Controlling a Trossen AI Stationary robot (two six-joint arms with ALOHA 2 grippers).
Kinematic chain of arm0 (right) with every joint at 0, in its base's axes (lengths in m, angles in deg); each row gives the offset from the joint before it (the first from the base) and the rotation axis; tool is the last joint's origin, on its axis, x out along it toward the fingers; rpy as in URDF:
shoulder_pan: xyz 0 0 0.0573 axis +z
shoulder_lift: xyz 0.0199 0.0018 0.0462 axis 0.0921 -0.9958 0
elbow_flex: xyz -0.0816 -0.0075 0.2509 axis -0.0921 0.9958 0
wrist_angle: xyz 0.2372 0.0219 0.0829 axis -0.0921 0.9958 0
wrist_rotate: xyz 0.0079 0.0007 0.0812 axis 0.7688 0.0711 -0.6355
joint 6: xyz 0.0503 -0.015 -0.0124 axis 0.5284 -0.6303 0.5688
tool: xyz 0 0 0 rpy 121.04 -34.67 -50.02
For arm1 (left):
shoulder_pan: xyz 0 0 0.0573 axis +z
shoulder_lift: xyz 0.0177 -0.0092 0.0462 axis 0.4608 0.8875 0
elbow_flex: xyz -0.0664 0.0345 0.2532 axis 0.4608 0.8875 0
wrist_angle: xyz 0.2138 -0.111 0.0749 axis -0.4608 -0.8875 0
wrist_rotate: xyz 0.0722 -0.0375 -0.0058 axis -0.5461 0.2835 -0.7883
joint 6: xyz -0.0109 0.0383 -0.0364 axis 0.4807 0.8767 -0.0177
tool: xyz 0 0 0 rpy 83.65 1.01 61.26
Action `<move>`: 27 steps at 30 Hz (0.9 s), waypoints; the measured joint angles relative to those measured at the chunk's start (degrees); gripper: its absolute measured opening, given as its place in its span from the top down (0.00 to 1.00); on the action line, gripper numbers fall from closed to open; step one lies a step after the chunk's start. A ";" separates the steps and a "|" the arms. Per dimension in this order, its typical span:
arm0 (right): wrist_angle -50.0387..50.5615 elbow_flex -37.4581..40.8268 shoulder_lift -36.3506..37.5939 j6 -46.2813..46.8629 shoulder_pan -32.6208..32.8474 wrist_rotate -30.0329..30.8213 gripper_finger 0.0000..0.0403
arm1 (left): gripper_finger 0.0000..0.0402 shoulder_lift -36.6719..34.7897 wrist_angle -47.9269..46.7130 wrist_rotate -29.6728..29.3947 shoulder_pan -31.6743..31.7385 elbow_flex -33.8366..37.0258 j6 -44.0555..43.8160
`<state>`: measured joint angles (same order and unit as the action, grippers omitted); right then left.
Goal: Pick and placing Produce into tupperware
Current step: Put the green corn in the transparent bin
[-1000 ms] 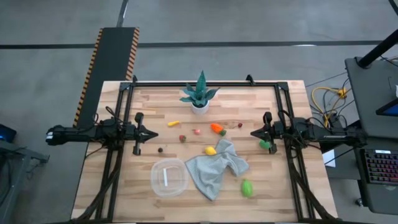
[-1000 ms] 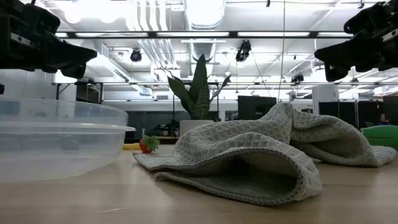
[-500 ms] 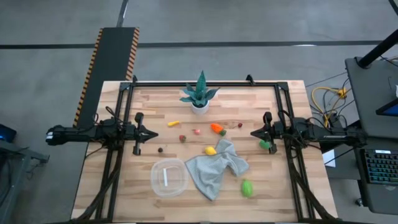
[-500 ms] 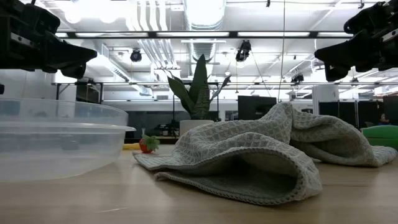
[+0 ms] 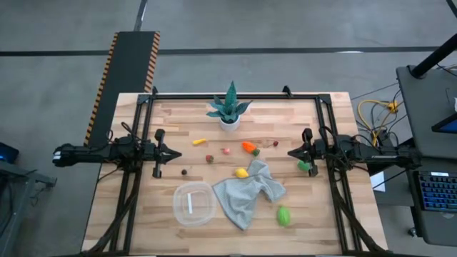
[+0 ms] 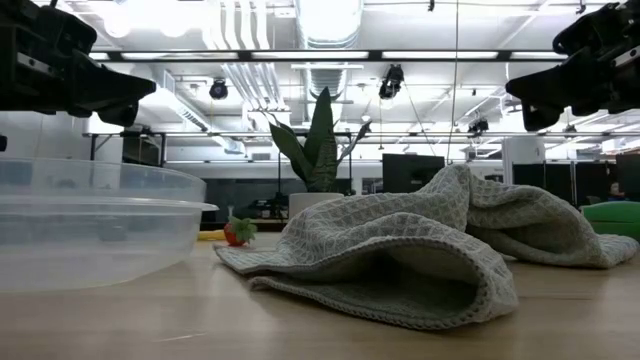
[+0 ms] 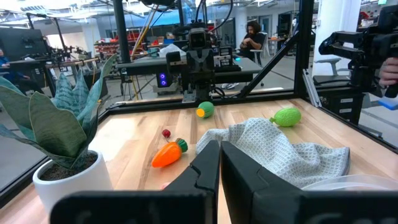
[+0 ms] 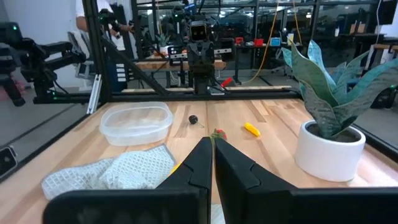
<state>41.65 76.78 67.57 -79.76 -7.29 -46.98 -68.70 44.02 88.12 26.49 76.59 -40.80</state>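
The left gripper (image 5: 175,153) hung over the table's left edge, fingers pressed together on nothing, pointing toward the table's middle. The right gripper (image 5: 291,153) mirrored it at the right edge, likewise clenched and empty.

The tupperware (image 5: 194,204) stood upright near the front edge, left of centre, its opening upward; a small white strip lay inside. The grey cloth (image 5: 248,194) lay crumpled just beside it on the right, their edges touching or nearly so.

The produce was scattered and none lay in the tub. The yellow piece (image 5: 199,141) lay with its long axis roughly left to right. The carrot (image 5: 249,148) lay slanted, its green end toward the front right. A yellow item (image 5: 242,173) rested against the cloth's far edge. The green item (image 5: 283,215) sat front right, long axis running front to back. Another green piece (image 5: 304,165) lay under the right arm. The plant (image 5: 229,108) stood upright at the far middle.
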 joint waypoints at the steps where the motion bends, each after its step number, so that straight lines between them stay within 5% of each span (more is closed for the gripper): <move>1: -0.01 0.01 0.02 0.33 0.01 -0.01 0.98 | 1.00 0.00 0.00 0.00 0.02 0.00 0.00; 12: -0.94 0.00 0.01 1.13 0.00 -0.01 0.98 | 1.00 0.00 0.00 -0.02 0.00 0.01 0.00; 18: -9.87 -0.01 0.00 1.87 0.01 0.26 0.96 | 1.00 0.00 1.25 -0.05 0.00 0.02 0.27; 22: -10.05 -2.73 -0.12 2.41 0.01 -1.52 0.86 | 1.00 0.00 4.39 -0.07 0.01 0.00 0.45; 27: 5.13 -12.99 -4.94 3.07 0.01 0.32 0.64 | 1.00 0.00 6.07 -0.15 0.09 0.00 4.58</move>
<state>46.79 63.79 62.63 -76.69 -7.28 -46.65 -68.70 50.09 87.97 26.58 76.59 -36.22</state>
